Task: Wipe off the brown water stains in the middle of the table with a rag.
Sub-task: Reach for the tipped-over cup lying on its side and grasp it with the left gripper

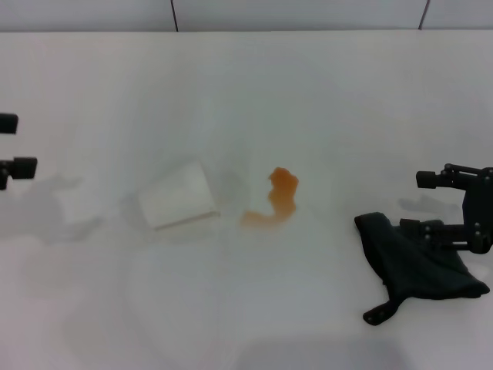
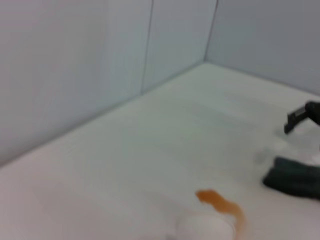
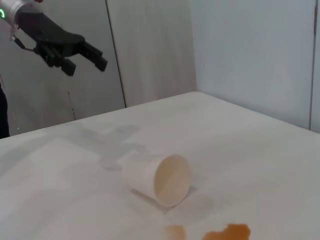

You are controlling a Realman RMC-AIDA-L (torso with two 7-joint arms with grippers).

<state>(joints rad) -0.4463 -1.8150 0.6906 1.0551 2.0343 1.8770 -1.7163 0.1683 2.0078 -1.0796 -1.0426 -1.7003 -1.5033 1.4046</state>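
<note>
At the far left edge of your head view, mid-height, the left gripper (image 1: 9, 146) hangs above the large plain white smooth table (image 1: 246, 92). Its two black fingers are spread, with a clear gap between the tips. The right wrist view shows the same gripper (image 3: 82, 57) raised well off the surface with its fingers parted.

Left of centre in your head view, a white translucent plastic cup (image 1: 177, 195) lies on its side on the table. In the right wrist view its open mouth (image 3: 171, 181) faces the camera.

Just right of the cup, at the centre of your head view, lies the small orange-brown puddle of brown water stains (image 1: 275, 199): a hooked shape with a paler tail reaching toward the cup. Puddle and cup sit near each other; you cannot tell from these views whether they touch.

Well apart from the puddle, in the lower right of your head view, the black, soft, wrinkly rag (image 1: 420, 266) lies crumpled on the table, its small loop tab (image 1: 375, 314) at the lower left corner.

At the right edge, the right gripper (image 1: 431, 202) sits low over the rag. One finger is up, the other hovering above the cloth's top edge, the pair spread.
</note>
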